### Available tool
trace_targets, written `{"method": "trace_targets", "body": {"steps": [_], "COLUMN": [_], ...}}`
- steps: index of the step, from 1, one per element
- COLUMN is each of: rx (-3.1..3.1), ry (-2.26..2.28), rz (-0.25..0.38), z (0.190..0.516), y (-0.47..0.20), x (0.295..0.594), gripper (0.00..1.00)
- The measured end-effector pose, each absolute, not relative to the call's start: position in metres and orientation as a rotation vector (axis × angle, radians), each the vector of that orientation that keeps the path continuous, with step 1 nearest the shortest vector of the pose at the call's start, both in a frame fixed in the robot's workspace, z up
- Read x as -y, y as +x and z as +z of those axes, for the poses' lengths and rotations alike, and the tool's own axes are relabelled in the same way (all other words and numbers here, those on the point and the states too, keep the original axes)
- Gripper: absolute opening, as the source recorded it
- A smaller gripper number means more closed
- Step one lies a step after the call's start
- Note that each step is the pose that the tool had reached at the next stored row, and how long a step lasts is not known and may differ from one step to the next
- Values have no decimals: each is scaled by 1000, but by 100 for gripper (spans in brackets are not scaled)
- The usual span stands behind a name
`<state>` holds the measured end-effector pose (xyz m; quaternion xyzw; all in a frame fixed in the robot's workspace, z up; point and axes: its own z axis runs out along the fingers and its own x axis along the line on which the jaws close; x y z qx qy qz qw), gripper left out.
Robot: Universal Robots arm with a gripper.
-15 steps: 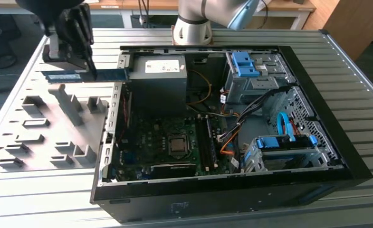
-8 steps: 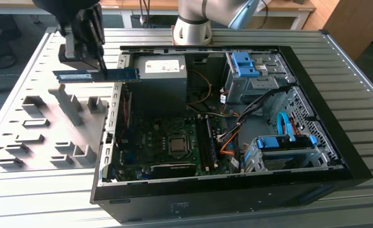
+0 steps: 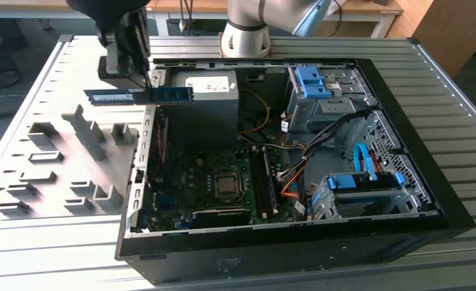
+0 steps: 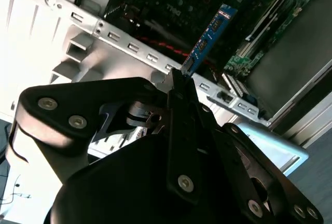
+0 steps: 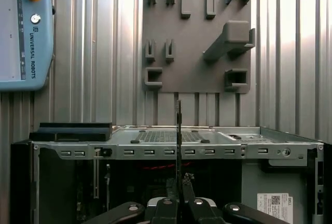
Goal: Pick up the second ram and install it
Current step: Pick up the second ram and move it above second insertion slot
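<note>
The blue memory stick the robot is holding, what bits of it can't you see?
- Second wrist view: the gripped end of the thin blue-green memory stick hides behind the black jaws.
- First wrist view: it stands edge-on, so chips and label are hidden.
- Exterior view: the jaws cover part of it; label too small.

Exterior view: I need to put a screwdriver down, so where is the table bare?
Bare ribbed table lies at the exterior view's bottom left, bordering the holder plate, and at the exterior view's right beside the computer case. The plate's blocks and the case's cables crowd the rest.
</note>
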<state>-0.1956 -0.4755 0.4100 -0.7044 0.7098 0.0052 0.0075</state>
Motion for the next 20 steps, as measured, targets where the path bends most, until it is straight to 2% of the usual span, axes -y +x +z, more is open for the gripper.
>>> {"method": "trace_targets", "body": {"steps": [13, 20], "rx": [-2218, -2195], "ry": [-2201, -2178], "rz": [20, 74], "z": [409, 405], "y": [-156, -138], "x": [475, 475], "gripper": [14, 14]}}
